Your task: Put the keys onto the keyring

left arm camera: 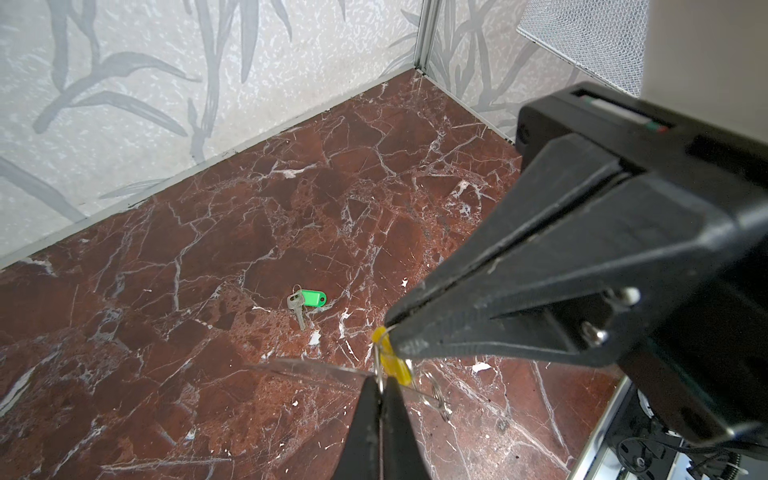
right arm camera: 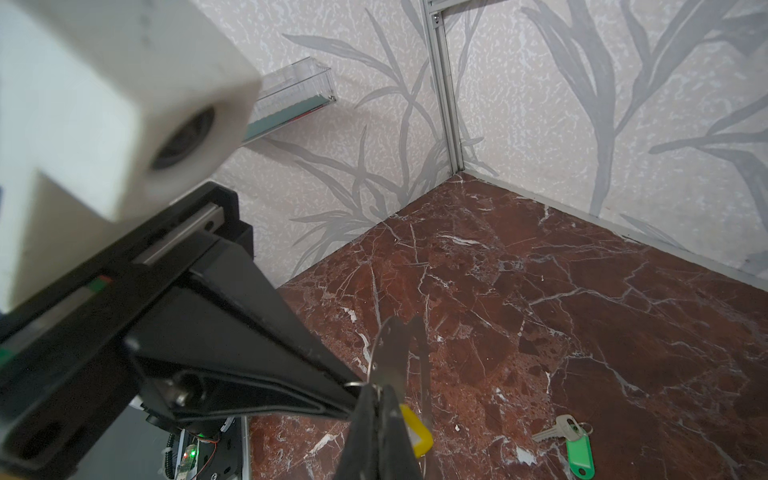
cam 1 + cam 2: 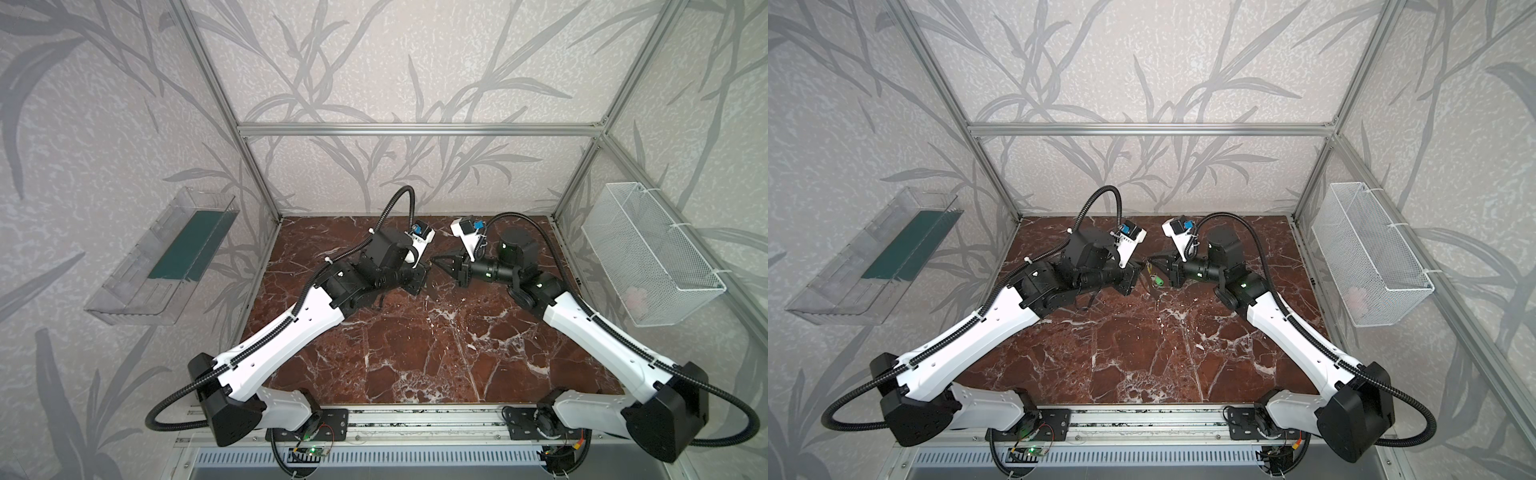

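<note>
Both grippers meet tip to tip in mid-air over the back middle of the marble table (image 3: 415, 357). My left gripper (image 1: 380, 380) (image 3: 426, 271) is shut on the thin wire ring (image 1: 376, 359) of the key with the yellow tag (image 1: 395, 363) (image 2: 415, 432). My right gripper (image 2: 376, 390) (image 3: 1149, 262) is shut on the lower end of the keyring (image 2: 394, 353), a flat grey plate standing up from its tips. The wire ring sits at the plate's edge. The key with the green tag (image 1: 307, 301) (image 2: 575, 444) (image 3: 1158, 282) lies flat on the table beneath them.
A clear plastic shelf (image 3: 166, 257) hangs on the left wall and a white mesh basket (image 3: 648, 257) on the right wall. Aluminium frame posts stand at the back corners.
</note>
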Robot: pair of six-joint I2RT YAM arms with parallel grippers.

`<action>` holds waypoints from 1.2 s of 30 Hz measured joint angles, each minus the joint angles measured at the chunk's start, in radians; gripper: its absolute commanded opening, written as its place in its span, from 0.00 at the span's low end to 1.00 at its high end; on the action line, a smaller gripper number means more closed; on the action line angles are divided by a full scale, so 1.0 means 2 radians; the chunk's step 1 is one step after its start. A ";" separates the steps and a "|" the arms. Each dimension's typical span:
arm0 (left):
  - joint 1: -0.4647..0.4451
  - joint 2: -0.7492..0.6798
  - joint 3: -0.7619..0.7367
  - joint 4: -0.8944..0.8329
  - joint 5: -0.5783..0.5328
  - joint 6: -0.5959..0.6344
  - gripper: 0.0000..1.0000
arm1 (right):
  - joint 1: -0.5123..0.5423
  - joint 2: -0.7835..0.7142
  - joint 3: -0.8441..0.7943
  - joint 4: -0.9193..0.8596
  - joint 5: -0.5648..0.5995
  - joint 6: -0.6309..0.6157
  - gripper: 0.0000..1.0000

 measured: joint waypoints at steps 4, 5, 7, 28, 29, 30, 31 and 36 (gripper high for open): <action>-0.006 0.000 -0.006 0.005 -0.007 0.006 0.00 | 0.000 0.000 0.000 -0.002 0.000 0.000 0.00; -0.007 0.000 -0.008 0.006 -0.006 0.008 0.00 | 0.000 0.000 0.000 -0.001 0.000 0.000 0.00; -0.013 0.000 -0.015 0.014 -0.003 0.012 0.00 | 0.000 0.002 0.001 -0.001 0.000 0.000 0.00; -0.021 -0.015 -0.024 0.023 -0.024 0.021 0.00 | -0.012 0.001 0.000 -0.002 0.006 0.001 0.00; -0.021 -0.015 -0.024 0.022 -0.027 0.021 0.00 | -0.013 -0.001 0.000 -0.002 0.005 0.001 0.00; -0.021 -0.016 -0.024 0.022 -0.030 0.022 0.00 | -0.014 -0.003 0.000 -0.002 0.005 0.001 0.00; -0.021 -0.016 -0.024 0.021 -0.032 0.022 0.00 | -0.014 -0.005 0.000 -0.002 0.005 0.001 0.00; -0.021 -0.017 -0.024 0.019 -0.043 0.022 0.00 | -0.015 -0.012 -0.001 -0.001 -0.004 0.000 0.00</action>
